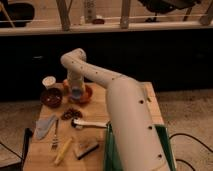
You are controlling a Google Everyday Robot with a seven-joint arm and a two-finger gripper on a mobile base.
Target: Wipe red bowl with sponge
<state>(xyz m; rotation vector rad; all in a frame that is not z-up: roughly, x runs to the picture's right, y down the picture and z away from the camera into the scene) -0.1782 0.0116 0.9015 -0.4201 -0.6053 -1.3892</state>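
The red bowl (86, 95) sits on the wooden table (125, 107) at its back left, partly hidden by my arm. My gripper (76, 90) points down into the bowl from above. The light blue-grey round part above the bowl is my wrist; no sponge shows. My white arm (125, 115) reaches across the table from the right front and covers much of it.
A maroon bowl (51, 97) and a white cup (49, 81) stand left of the red bowl. Nearer the front lie dark brown bits (72, 113), a white-handled brush (90, 123), a blue-grey cloth (45, 126), a fork (55, 135), a yellow piece (62, 151) and a tan block (86, 147). A green bin (165, 142) is at the right.
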